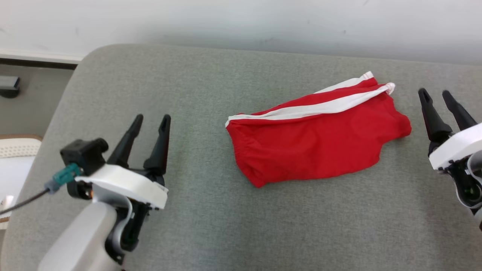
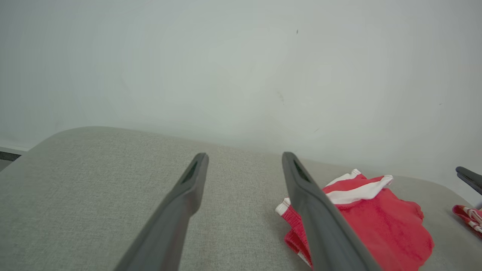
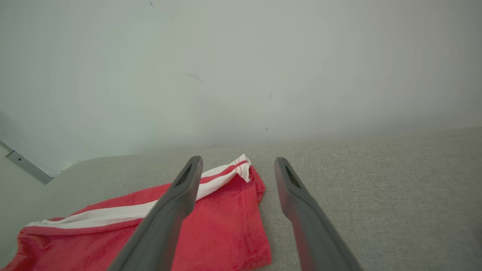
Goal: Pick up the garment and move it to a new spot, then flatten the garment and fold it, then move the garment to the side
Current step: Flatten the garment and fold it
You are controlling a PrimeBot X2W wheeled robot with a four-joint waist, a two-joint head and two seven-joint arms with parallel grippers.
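Observation:
The garment (image 1: 316,139) is a pair of red shorts with white side stripes, lying rumpled and roughly folded on the grey cushioned surface (image 1: 211,210), right of centre. My left gripper (image 1: 152,120) hovers open at the lower left, well clear of the cloth. Open as well, my right gripper (image 1: 435,94) stands just past the garment's right end, not touching it. In the left wrist view the left gripper (image 2: 245,156) is empty, with the garment (image 2: 380,218) beyond its right finger. The right gripper (image 3: 238,161) points past the striped hem of the garment (image 3: 222,226).
A white wall (image 1: 241,22) runs behind the surface. The surface's rounded corner is at the far left, with floor and a dark object (image 1: 9,84) beyond it. A pale perforated thing (image 1: 15,150) stands by the left edge. The other arm's finger (image 2: 469,177) shows at the right.

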